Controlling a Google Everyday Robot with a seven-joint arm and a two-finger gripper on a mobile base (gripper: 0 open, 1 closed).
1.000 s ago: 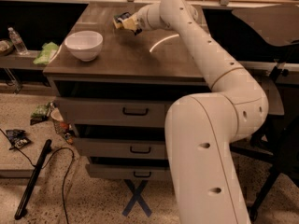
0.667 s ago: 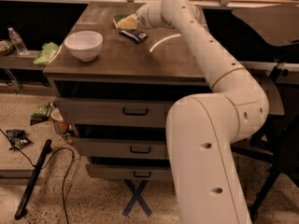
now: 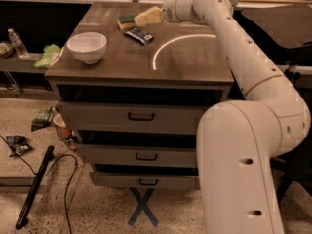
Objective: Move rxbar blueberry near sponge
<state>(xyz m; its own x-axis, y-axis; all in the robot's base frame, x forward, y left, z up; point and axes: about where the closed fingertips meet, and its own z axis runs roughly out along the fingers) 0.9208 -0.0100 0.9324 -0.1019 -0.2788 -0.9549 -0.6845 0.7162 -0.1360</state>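
Camera view: rxbar blueberry point(image 3: 139, 35) lies on bench point(image 3: 195, 57) just beside sponge point(image 3: 126, 20); placement looks done. Tool point(image 3: 148, 17) hovers above, bar not held; opening cannot tell.

One bowl point(image 3: 87, 47), one sponge point(image 3: 126, 20), one bar point(image 3: 139, 35), one bottle point(image 3: 18, 43), one cloth point(image 3: 48, 56), three drawers point(image 3: 141, 116), one gripper point(image 3: 148, 17) at the table's point(image 3: 195, 57) twelve o'clock.
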